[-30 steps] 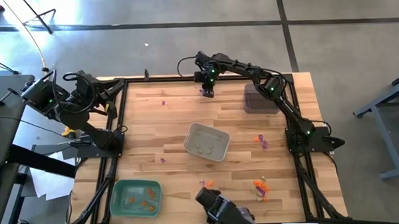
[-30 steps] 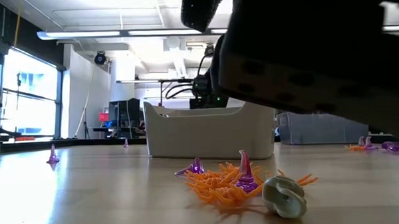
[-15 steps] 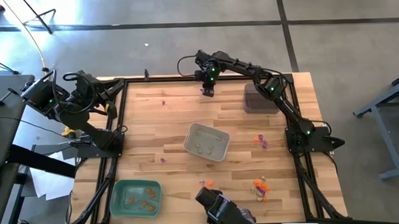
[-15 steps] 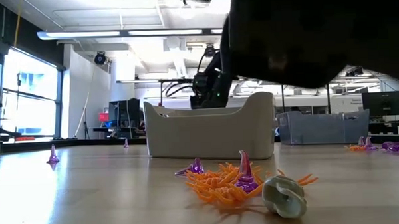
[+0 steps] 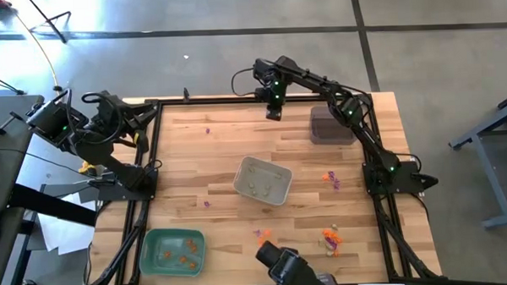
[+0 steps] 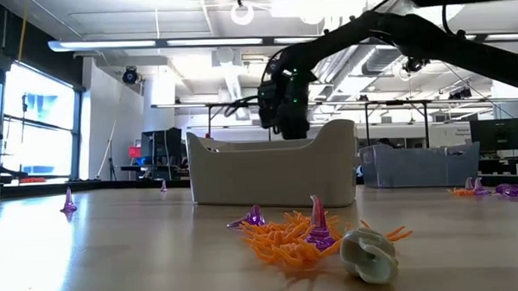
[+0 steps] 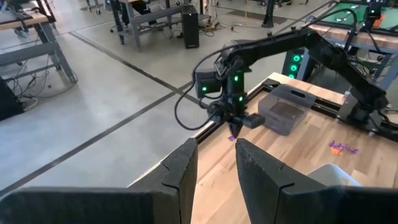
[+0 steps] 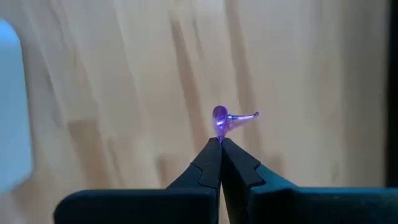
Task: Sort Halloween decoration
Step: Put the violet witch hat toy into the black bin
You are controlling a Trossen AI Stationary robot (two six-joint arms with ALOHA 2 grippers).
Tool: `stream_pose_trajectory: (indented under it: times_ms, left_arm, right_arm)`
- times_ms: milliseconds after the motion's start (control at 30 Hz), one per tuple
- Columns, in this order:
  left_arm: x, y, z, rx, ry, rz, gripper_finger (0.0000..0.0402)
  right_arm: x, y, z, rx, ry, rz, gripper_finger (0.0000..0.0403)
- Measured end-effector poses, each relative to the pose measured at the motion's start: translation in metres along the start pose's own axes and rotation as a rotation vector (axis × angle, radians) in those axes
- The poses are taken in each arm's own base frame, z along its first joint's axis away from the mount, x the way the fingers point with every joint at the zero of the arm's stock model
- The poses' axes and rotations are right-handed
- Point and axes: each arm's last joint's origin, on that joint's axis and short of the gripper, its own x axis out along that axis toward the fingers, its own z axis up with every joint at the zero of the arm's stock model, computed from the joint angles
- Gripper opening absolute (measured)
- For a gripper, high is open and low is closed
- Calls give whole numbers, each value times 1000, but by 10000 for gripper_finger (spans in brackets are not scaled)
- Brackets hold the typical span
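My right gripper (image 5: 274,114) hangs over the table's far edge, shut on a tiny purple trinket (image 8: 222,121) that also shows below it in the left wrist view (image 7: 232,134). More Halloween decoration lies loose on the wood: purple bits (image 5: 207,129) (image 5: 207,203), an orange and purple cluster (image 5: 331,179), and an orange tangle with a pale piece (image 6: 307,239). Orange pieces lie in the green tray (image 5: 153,263). My left gripper (image 7: 216,163) waits high beyond the table's left edge, open, with nothing between its fingers. My right gripper pinches the purple trinket by its lower end (image 8: 220,134) between its two fingertips. The fingers come from above, pointing steeply down. The trinket sticks out past the fingertips, its thin stem (image 8: 247,116) off to one side, lifted clear of the table.
A beige tray (image 5: 280,191) with pale pieces stands mid-table. A dark grey tray (image 5: 327,125) sits at the far right, just beside my right gripper. A dark object (image 5: 283,264) juts in at the near edge. Bare wood lies between the trays.
My right gripper has risen from the tabletop near the far edge and shifted a little toward the table's right, tipping as it went. It has stayed shut, and the purple trinket has come up with it, clear of the wood.
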Motion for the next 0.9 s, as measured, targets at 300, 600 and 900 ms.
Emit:
stream_pose_trajectory:
  times_ms: [300, 600, 900]
  left_arm:
    - [0, 0, 0, 9, 16, -15, 97]
    - [0, -1, -1, 10, 50, -46, 97]
    - [0, -2, -1, 2, 51, -46, 97]
  right_arm:
    - [-14, 9, -11, 104, 86, 1, 0]
    - [-69, 31, -21, 102, -12, -57, 0]
    - [-100, 54, -55, 120, -6, -78, 0]
